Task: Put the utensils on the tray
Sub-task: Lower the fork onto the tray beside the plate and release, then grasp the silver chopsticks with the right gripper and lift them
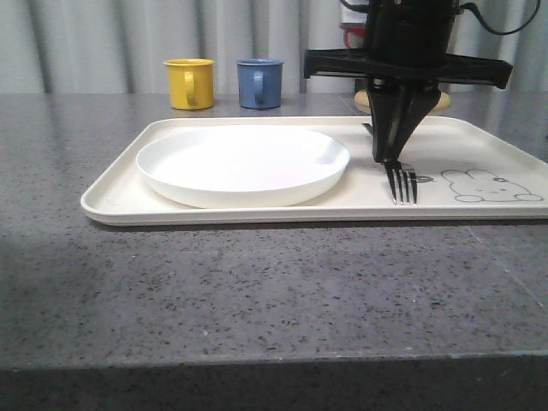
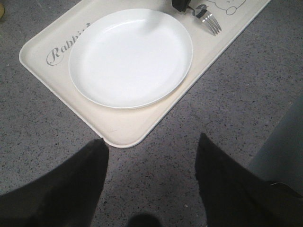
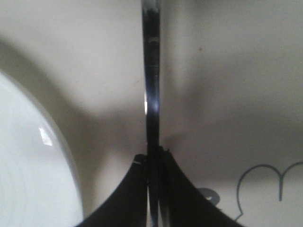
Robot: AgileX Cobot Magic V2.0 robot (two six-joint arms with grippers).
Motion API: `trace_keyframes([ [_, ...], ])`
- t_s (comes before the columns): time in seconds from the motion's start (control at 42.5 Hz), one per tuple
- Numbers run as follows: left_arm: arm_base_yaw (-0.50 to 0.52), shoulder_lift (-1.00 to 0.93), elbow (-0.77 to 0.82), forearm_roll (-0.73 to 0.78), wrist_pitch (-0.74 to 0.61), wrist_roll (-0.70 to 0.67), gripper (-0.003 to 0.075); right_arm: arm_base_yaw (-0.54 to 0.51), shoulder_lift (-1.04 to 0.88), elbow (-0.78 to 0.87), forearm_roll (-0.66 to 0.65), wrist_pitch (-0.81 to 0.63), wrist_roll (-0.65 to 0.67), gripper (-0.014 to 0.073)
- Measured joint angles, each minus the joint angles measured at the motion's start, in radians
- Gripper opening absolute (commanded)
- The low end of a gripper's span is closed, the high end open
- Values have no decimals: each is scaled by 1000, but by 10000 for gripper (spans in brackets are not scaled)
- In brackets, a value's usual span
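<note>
Nearest to us runs the speckled grey table (image 1: 257,291), and over it in the left wrist view our left tool (image 2: 151,184) hangs with its two dark fingers (image 2: 71,189) spread wide and nothing between them, just off the tray's near corner. On the table sits the cream tray (image 1: 111,199), script lettering along one rim in the left wrist view. The round white plate (image 1: 242,164) lies flat in the tray's left half. Just to its right, apart from the plate, we see the fork (image 1: 402,181) with its tines pointing toward us and touching the tray floor, beside the line-drawn rabbit (image 1: 491,186). Our right tool (image 1: 394,154) comes straight down on it, fingers pinched tight against the handle; the right wrist view confirms the slim handle clamped between the two dark pads (image 3: 128,198), the plate's rim on one side and the rabbit's outline on the other. Beyond the tray, a yellow mug (image 1: 189,83) and a blue mug (image 1: 259,83) stand side by side on the table before a pale curtain (image 1: 128,34).
</note>
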Motion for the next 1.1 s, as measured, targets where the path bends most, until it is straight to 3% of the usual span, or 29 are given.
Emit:
trace_keyframes([
  [0.282,0,0,0,0,0,0,408,0,17,0,-12,-2,2,18],
  [0.376,0,0,0,0,0,0,408,0,17,0,-12,-3,2,123],
  [0.47,0,0,0,0,0,0,408,0,17,0,-13,-4,2,281],
  [0.564,0,0,0,0,0,0,408,0,17,0,-13,-4,2,355],
  [0.94,0,0,0,0,0,0,408,-4,-99,0,-45,2,-138,351],
  [1.105,0,0,0,0,0,0,409,-88,-212,8,-59,54,-251,351],
])
